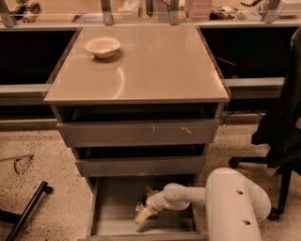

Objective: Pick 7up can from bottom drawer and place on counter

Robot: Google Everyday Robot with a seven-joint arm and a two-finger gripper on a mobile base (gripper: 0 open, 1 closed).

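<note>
gripper (142, 215) low inside bottom drawer (115, 212), counter (155, 66) above

office or lab workspace: grey drawer cabinet (141, 134) on speckled floor (42, 160), black office chair (282, 122), cluttered bench (221, 10) behind; gripper (143, 214) inside the open bottom drawer (115, 207).

white bulbous arm (235, 202) — tan-tipped jaws in bottom drawer (113, 209)

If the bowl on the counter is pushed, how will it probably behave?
The bowl looks small and shallow, so probably light. The counter is glossy, so it would likely slide, not tip. The gripper is far off, down in the bottom drawer.
</note>
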